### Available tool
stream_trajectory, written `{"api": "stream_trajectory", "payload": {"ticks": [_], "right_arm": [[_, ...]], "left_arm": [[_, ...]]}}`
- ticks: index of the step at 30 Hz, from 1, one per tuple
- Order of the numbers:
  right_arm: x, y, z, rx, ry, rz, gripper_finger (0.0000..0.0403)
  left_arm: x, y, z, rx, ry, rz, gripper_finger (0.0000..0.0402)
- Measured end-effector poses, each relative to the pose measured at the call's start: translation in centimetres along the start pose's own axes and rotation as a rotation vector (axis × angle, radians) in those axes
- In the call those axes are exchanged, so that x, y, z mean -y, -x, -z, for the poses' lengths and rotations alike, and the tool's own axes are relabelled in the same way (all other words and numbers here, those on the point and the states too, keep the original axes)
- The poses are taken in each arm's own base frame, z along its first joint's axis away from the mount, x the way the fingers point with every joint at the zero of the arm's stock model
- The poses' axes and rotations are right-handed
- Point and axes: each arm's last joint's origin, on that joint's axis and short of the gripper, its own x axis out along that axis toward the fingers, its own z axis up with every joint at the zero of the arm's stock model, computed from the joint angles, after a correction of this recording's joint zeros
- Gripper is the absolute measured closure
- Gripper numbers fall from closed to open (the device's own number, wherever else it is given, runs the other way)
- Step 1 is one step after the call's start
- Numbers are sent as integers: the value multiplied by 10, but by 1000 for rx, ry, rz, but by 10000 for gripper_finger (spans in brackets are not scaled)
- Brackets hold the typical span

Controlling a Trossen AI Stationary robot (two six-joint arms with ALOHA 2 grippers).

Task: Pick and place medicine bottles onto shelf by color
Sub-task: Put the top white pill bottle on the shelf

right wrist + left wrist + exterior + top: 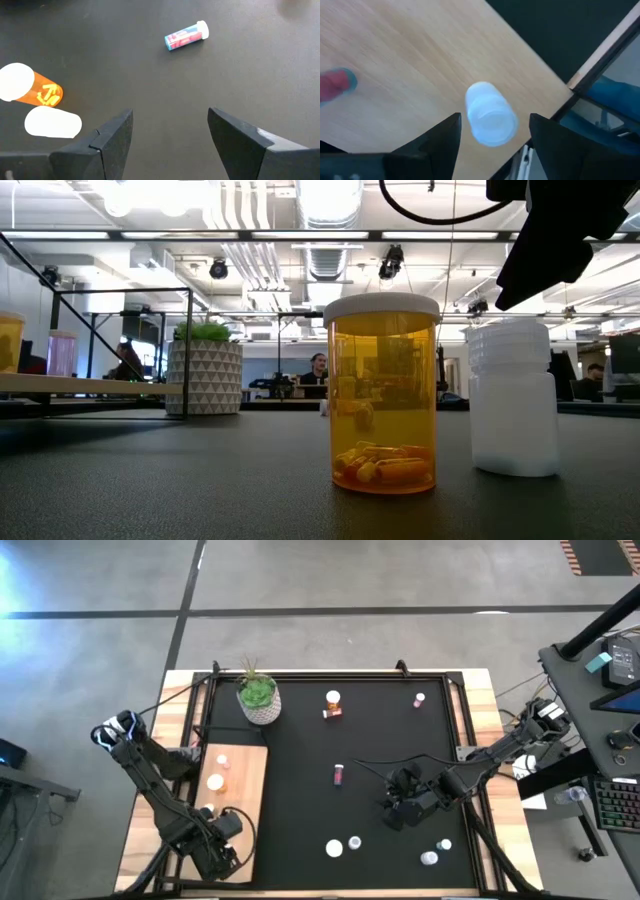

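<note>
Right now my left gripper (492,135) stands over the near end of the flat pale-wood shelf board (420,55), its dark fingers (440,137) parted to either side of a small white-capped white bottle (490,114) that stands upright on the wood; I see daylight on both sides of the cap, so I judge they have let go of it and grip nothing. A pink bottle (335,84) lies further along the same board, which suits sorting by colour: white at this end, the others apart.

My right gripper (170,135) hangs low over the big black mat (160,70), jaws wide and empty, pointed toward a pink bottle lying on its side (186,35) well ahead of it. Off to one side stand an orange pill bottle with a white cap (30,90) and a white plastic bottle (52,123), just beside each other.

Further out, a speckled white pot with a green plant (258,698) sits at the far corner, clear of the work
</note>
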Motion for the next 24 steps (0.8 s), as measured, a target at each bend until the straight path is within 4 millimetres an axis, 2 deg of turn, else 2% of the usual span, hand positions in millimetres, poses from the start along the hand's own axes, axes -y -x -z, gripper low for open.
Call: {"api": "stream_trajectory", "payload": {"ticks": [6, 16, 24], "right_arm": [[0, 0, 0, 0, -1, 0, 154], [0, 0, 0, 0, 0, 0, 154], [0, 0, 0, 0, 0, 0, 154]], "left_arm": [[-2, -7, 2, 3, -11, -60, 191], [-3, -7, 9, -21, -66, -65, 274], [-11, -5, 31, -82, -87, -126, 272]]}}
